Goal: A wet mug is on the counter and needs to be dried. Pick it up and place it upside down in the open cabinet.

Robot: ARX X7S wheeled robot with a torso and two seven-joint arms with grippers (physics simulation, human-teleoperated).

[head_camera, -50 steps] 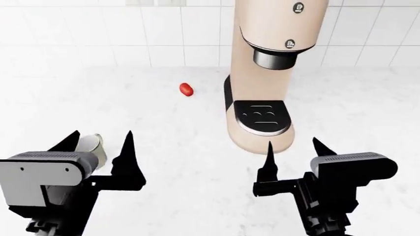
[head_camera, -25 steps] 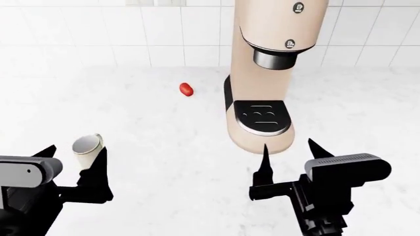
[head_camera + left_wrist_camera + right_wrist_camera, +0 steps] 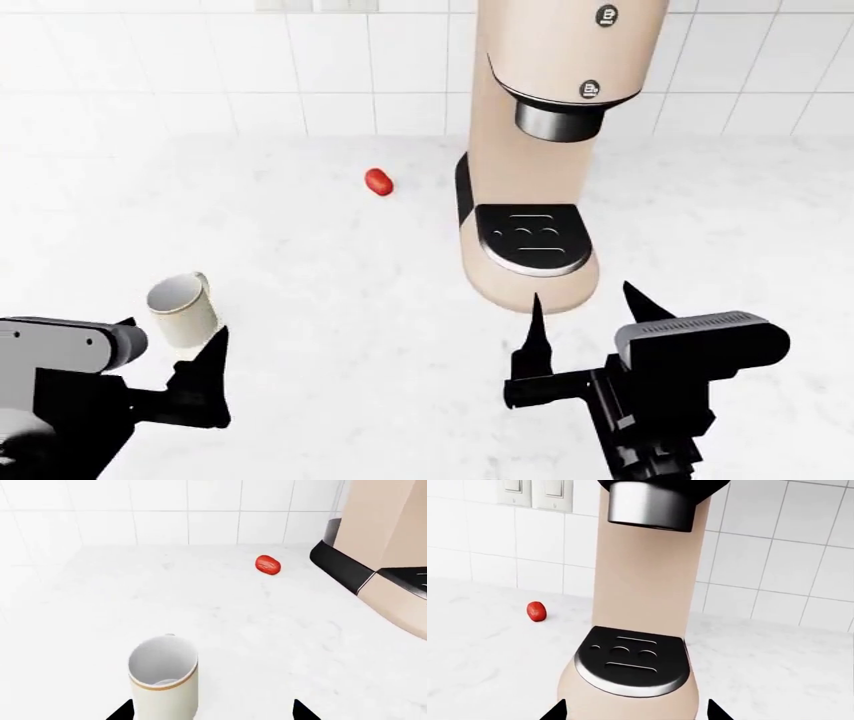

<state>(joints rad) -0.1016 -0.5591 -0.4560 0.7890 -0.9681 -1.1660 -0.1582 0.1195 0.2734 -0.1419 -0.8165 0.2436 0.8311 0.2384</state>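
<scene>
Mug (image 3: pixel 182 307) first: it is standing upright on the counter (image 3: pixel 334 290) at the left, its open mouth facing up and a thin tan band running round it near the rim. In the left wrist view the mug (image 3: pixel 163 675) is sitting just ahead of the left claw, nearer one fingertip than the other, with nothing touching it. The left gripper (image 3: pixel 174 345) is hovering just in front of it, fingers spread wide and holding nothing; only one dark fingertip is showing clearly from the head view, the other being partly hidden behind the wrist housing.

Further back, a small red object (image 3: pixel 380 182) is lying on the marbled surface near the tiled wall (image 3: pixel 200 60), well apart from the mug.

Moving right, the tall beige coffee machine (image 3: pixel 547 150) is standing on the counter, its dark drip tray (image 3: pixel 531 238) facing forward.

At the right, the right gripper (image 3: pixel 583 320) is hanging just in front of the machine's base, its two pointed fingers parted and gripping nothing. Its wrist camera is looking straight at the drip tray (image 3: pixel 630 660), with two light switches (image 3: pixel 534 492) on the wall above.
</scene>
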